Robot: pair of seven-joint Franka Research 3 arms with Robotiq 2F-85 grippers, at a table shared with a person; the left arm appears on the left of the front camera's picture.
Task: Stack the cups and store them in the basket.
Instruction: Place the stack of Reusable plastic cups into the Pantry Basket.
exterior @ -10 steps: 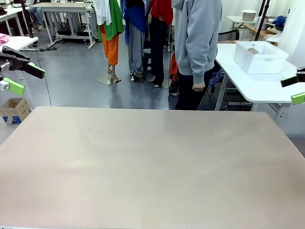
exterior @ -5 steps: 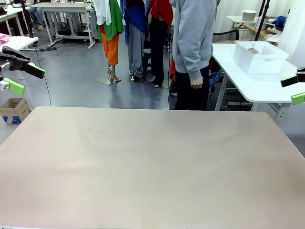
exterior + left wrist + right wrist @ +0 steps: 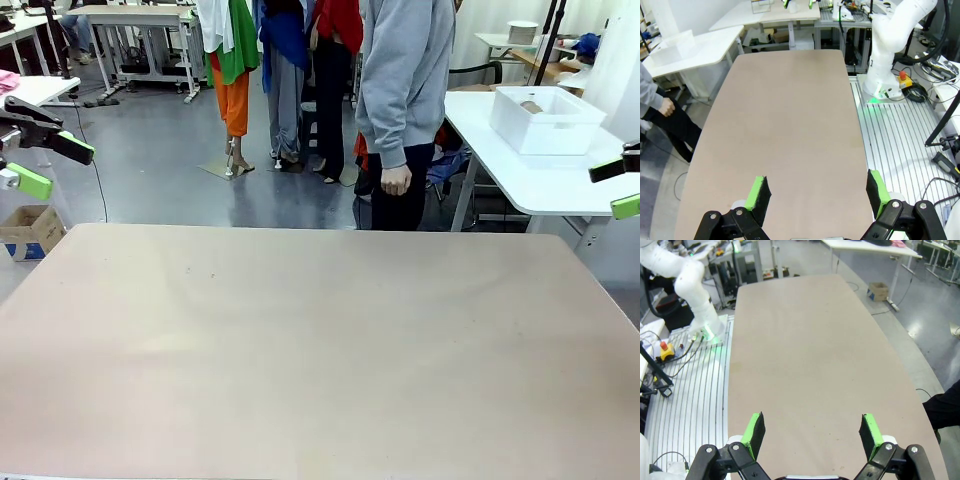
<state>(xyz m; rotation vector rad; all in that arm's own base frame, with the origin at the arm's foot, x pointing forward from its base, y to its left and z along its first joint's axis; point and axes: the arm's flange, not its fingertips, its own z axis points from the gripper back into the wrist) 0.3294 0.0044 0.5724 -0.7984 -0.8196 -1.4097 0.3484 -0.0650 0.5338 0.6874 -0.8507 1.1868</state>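
One white basket [image 3: 548,122] stands on a white side table [image 3: 520,175] beyond the far right corner of the work table [image 3: 320,340], well apart from both arms. Something tan-brown lies inside it, just showing over the rim; whether that is one of the cups cannot be told from the front view. In the left wrist view a pale bin-like shape sits on a white table at the upper left, too washed out to make out.

A person in a grey hooded top [image 3: 403,80] and dark trousers stands at the far side, between the work table and the side table, with one hand [image 3: 396,181] hanging by the thigh. The same hand [image 3: 666,107] shows at the left edge of the left wrist view.

The left gripper [image 3: 50,165] hangs above the work table's far left corner, its green-padded fingers spread wide with nothing between them; its wrist view shows the fingers [image 3: 759,192] wide apart over bare tabletop. The right gripper [image 3: 620,188] hangs at the right edge of the front view, in front of the side table, its jaws fully apart and holding nothing, and its own fingers [image 3: 754,428] stand wide over the beige surface.

A cardboard box [image 3: 32,230] sits on the floor near the left gripper.
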